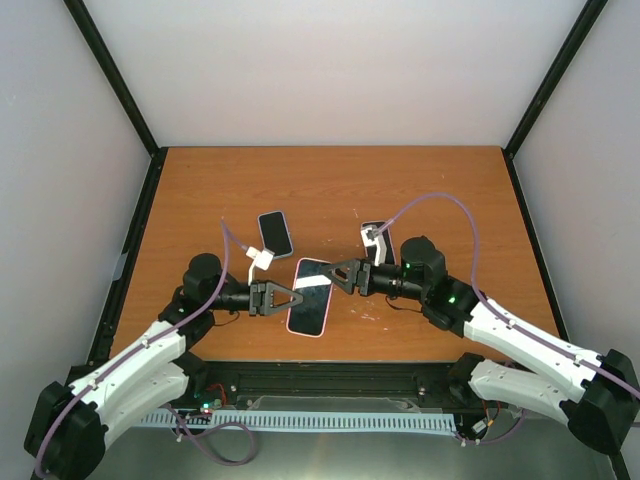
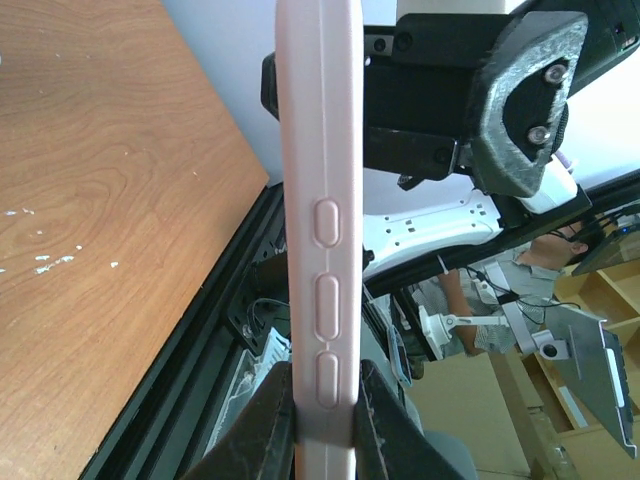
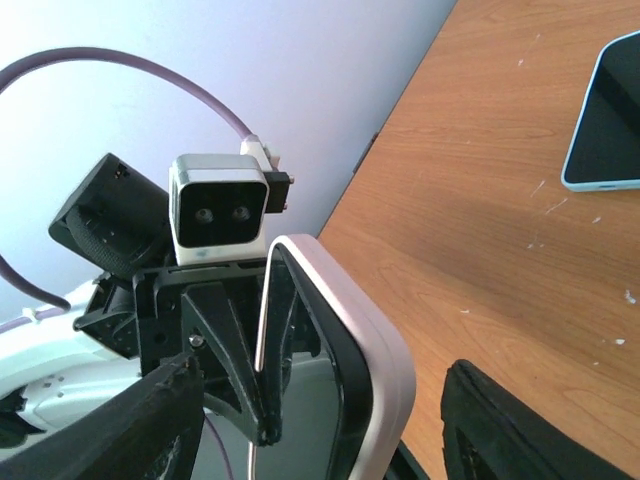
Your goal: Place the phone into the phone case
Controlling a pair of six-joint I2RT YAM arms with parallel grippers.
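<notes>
Top external view: the left tool (image 1: 296,297) is clamped on the left long edge of the pink phone case (image 1: 312,312). At the case's far end the right tool (image 1: 336,277) has its jaws apart, one finger on either side of the case. The phone (image 1: 275,233) is in the case; another phone lies flat on the counter (image 1: 430,190), near the case, beyond it and to the left.

Pretty sure I'm working in a robotics lab here: the wooden table (image 1: 330,180) is sitting inside a booth with plain white walls (image 1: 330,70) and black frame posts (image 1: 112,75), and past its edge I'm seeing wooden shelving (image 2: 600,295) and a cardboard box (image 2: 465,400) in a cluttered room.
</notes>
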